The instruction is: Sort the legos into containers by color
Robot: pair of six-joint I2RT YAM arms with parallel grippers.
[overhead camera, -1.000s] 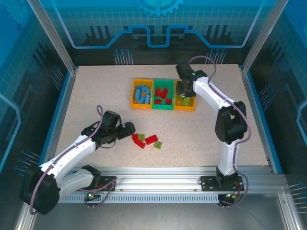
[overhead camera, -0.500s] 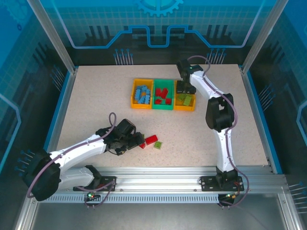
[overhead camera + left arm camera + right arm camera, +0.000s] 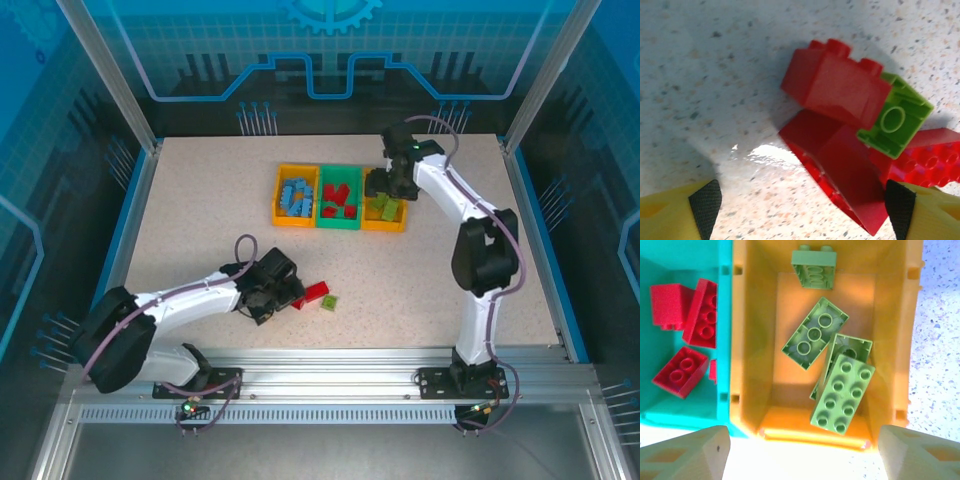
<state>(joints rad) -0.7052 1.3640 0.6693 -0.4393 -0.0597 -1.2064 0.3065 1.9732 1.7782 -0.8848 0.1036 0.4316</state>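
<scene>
Left gripper (image 3: 802, 205) sits spread around the red legos (image 3: 835, 90) (green one (image 3: 895, 120) jammed against them), so we might pinch both colors together.

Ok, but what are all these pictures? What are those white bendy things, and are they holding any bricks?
The white bendy things are two robot arms bolted to a table. The big picture looks down from above; the two close-ups come from small cameras on the wrists. At the back stand three joined bins: an orange bin with blue bricks, a green bin with red bricks, and another orange bin with light green bricks. The right gripper hangs open above that last bin, holding nothing. The left gripper is open over loose red bricks and a green brick lying on the table, with nothing gripped.
</scene>
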